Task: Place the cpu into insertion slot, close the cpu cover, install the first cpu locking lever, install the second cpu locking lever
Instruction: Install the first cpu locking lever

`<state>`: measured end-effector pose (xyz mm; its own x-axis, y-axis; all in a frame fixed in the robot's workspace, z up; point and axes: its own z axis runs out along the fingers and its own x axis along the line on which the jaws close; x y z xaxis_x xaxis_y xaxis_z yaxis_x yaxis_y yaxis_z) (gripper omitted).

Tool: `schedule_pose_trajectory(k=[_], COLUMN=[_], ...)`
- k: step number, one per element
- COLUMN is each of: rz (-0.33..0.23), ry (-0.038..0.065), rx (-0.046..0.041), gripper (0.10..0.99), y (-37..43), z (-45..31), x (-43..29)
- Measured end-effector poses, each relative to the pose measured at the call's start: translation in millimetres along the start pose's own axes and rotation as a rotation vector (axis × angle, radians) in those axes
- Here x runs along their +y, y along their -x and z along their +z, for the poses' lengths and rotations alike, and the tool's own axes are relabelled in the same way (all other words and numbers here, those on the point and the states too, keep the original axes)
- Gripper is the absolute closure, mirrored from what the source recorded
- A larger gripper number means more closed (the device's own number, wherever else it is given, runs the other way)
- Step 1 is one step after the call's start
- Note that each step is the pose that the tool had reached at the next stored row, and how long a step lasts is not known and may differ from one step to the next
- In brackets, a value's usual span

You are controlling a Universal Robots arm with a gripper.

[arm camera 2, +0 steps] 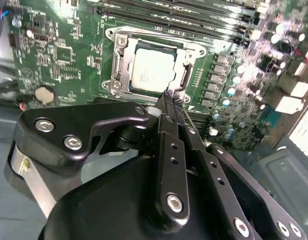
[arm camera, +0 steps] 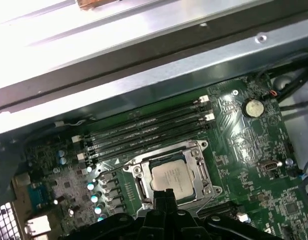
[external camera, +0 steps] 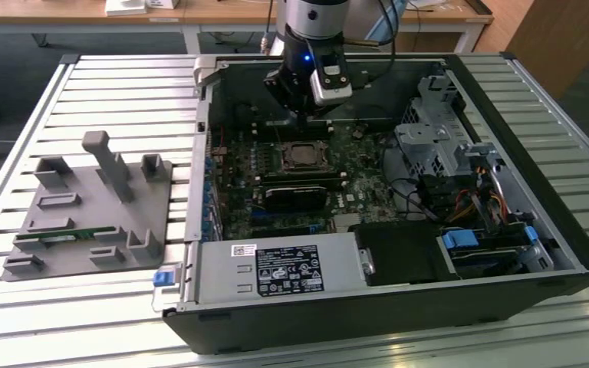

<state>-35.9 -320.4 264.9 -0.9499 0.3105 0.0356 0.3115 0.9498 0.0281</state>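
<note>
Gripper (arm camera 2: 170,95) clenched, fingertips pressed together, just beside the cpu (arm camera 2: 152,70). Cpu cover (arm camera 2: 118,65) lay flat, framing the cpu on all sides.

Exterior view overlooks the case (external camera: 397,307); both wrist views closely share the cpu (arm camera 2: 152,70) (arm camera: 172,176).

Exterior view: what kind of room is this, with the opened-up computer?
Probably a robotics lab or workshop: a robot arm reaches into an open computer case lying on a slatted metal table, a grey parts fixture sits beside it, and wooden desks stand behind.
</note>
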Motion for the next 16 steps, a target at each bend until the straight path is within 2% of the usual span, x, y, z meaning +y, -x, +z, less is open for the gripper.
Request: schedule_pose_trajectory(k=[12, 13, 15, 16], rz=[-0.180, -0.187, -0.196, -0.199], ry=[-0.003, 0.001, 0.020, 0.025], rx=[-0.0049, -0.0055, -0.0032, -0.0026], gripper=[0.980, 0.980, 0.980, 0.980], y=[0.0, 0.0, 0.0, 0.0], z=[0.0, 0.1, 0.2, 0.4], x=[0.0, 0.0, 0.0, 0.0])
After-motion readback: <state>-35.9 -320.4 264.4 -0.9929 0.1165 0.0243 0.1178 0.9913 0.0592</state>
